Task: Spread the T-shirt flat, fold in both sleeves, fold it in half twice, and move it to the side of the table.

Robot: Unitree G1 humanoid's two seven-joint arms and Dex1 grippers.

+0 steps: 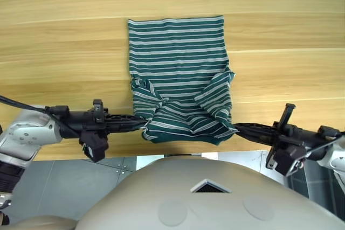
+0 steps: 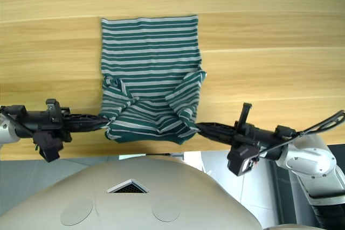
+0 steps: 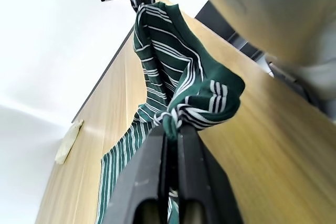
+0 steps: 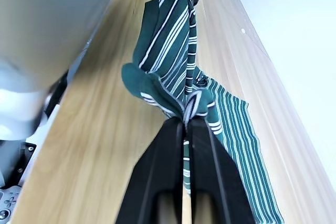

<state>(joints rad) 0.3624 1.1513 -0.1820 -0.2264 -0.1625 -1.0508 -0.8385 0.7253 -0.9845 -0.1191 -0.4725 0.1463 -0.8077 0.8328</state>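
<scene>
The green striped T-shirt [image 1: 178, 57] lies on the wooden table [image 1: 64, 52], running from mid-table to the near edge, with both sleeves folded in. At that edge the left gripper [image 1: 145, 122] is clamped on the shirt's near left corner. The right gripper [image 1: 235, 127] is clamped on its near right corner, with both corners bunched and raised.

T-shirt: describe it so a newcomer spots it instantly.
On the wooden table, look at the middle of the near edge. The T-shirt lies there, dark green with thin white stripes, its near corners pinched by the left gripper and right gripper.
</scene>
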